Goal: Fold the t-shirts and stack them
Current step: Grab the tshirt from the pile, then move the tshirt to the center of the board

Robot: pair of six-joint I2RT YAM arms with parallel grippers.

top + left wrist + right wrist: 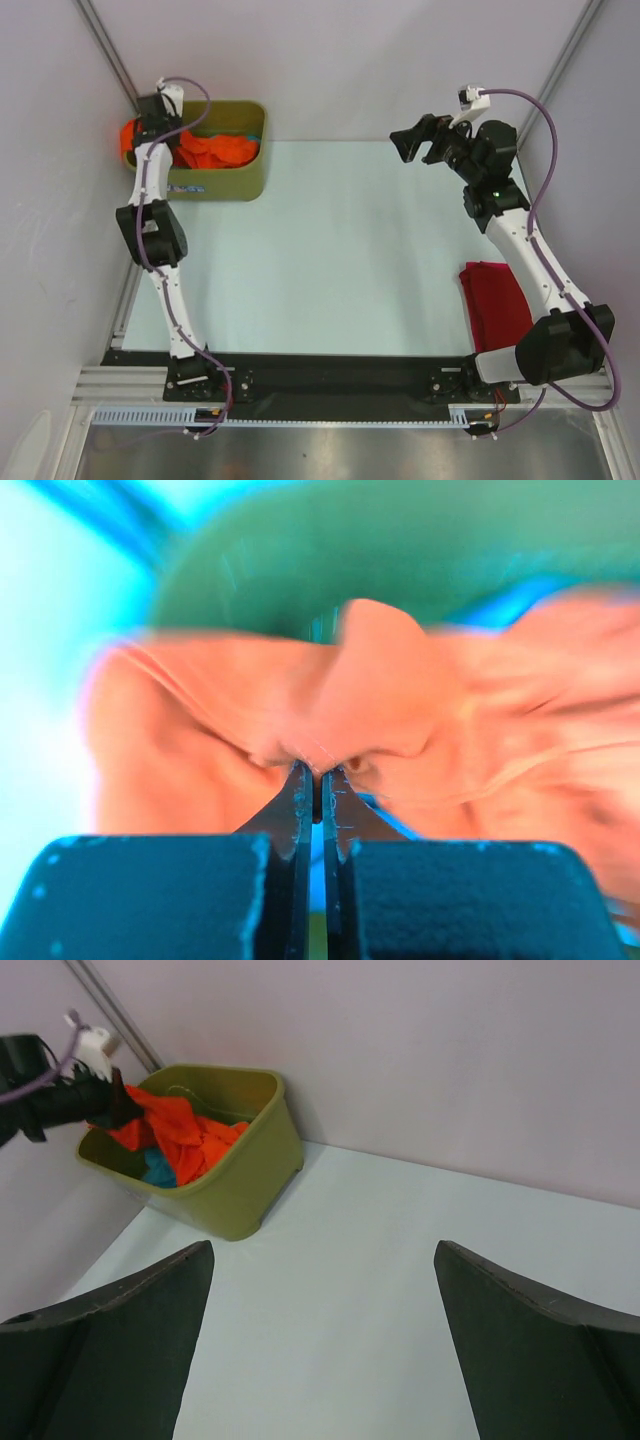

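Bin (pixel 215 186) status: olive-green plastic, far-left corner of the table (pixel 330 250), close to the back wall (pixel 350 60). Contents:
- orange t-shirt (pixel 215 150), crumpled, takes up most of the interior that can be seen
- teal t-shirt (pixel 158 1168) under the orange one, with only a small patch showing low on the bin's left side in the right wrist view; from the top camera it's barely distinguishable

Left gripper (pixel 150 112) is over the bin's far-left corner. It's clenched. Its own camera shows the left gripper (pixel 318 772) with jaws pressed nearly together and a fold of the orange t-shirt (pixel 200 710) pinched at the tips. The right wrist view agrees: a ridge of orange cloth (pixel 175 1125) runs up from the heap to the left gripper (pixel 105 1100), above rim level, and the rest of the shirt hangs back down inside the bin (pixel 240 1180). The left wrist picture is blurred, so no finer detail there. The green bin wall sits behind the cloth.

Right gripper (pixel 420 145) is in the air over the far-right part of the table, pointing toward the bin. It's released: in its own camera the right gripper (pixel 322 1260) has its jaws spread wide, with bare table surface visible through the gap.

Dark red t-shirt (pixel 497 300) is on the table, right side, toward the near edge, well apart from the bin. It lies flat in a compact shape. The right arm (pixel 530 250) crosses above its right part and hides that edge, so I can't tell its full outline.
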